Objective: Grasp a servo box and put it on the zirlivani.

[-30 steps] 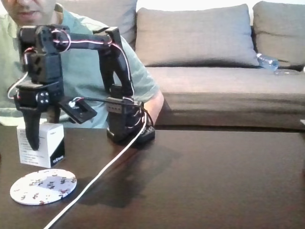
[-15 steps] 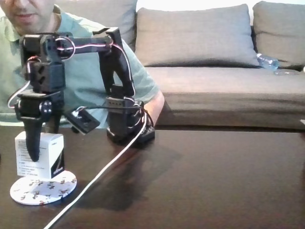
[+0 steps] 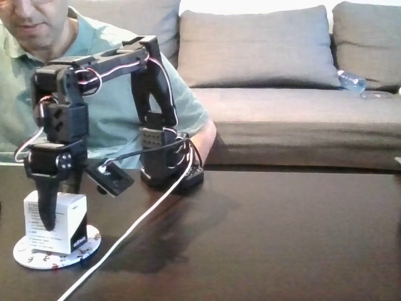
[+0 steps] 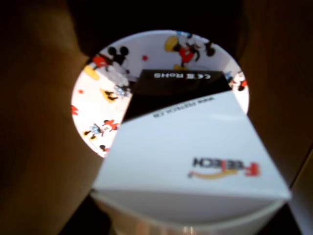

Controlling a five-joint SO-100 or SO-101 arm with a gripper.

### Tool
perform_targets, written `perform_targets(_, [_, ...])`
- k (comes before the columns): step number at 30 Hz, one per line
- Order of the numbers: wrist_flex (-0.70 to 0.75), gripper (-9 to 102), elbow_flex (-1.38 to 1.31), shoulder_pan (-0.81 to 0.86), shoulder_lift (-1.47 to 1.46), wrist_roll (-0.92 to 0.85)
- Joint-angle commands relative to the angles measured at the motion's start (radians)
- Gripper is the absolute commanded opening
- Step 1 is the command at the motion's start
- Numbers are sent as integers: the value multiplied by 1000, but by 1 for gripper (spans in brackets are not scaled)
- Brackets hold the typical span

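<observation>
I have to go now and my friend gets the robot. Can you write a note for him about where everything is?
Gripper: shut on the box, fingers down over its top.
Box: upright, and it looks set down on the round coaster, near the coaster's middle. The wrist view shows the coaster right under it.
Done: box picked up and brought onto the coaster.
Left: open the gripper and lift the arm away without knocking the box.
</observation>
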Motion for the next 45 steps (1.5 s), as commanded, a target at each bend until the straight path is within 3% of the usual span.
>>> perform_targets(1, [-18, 17, 14, -6, 8, -5])
perform_targets(8, [-3, 33, 18, -5, 23, -5])
perform_targets(15, [2, 34, 9, -6, 26, -3])
perform_targets(25, [316, 34, -232, -25, 48, 11])
perform_targets(34, [488, 33, -284, -115, 327, 14])
perform_targets(39, [471, 14, -123, -179, 716, 14])
perform_targets(42, [333, 5, 89, -238, 988, -12])
perform_targets(45, [150, 5, 370, -293, 1203, 3])
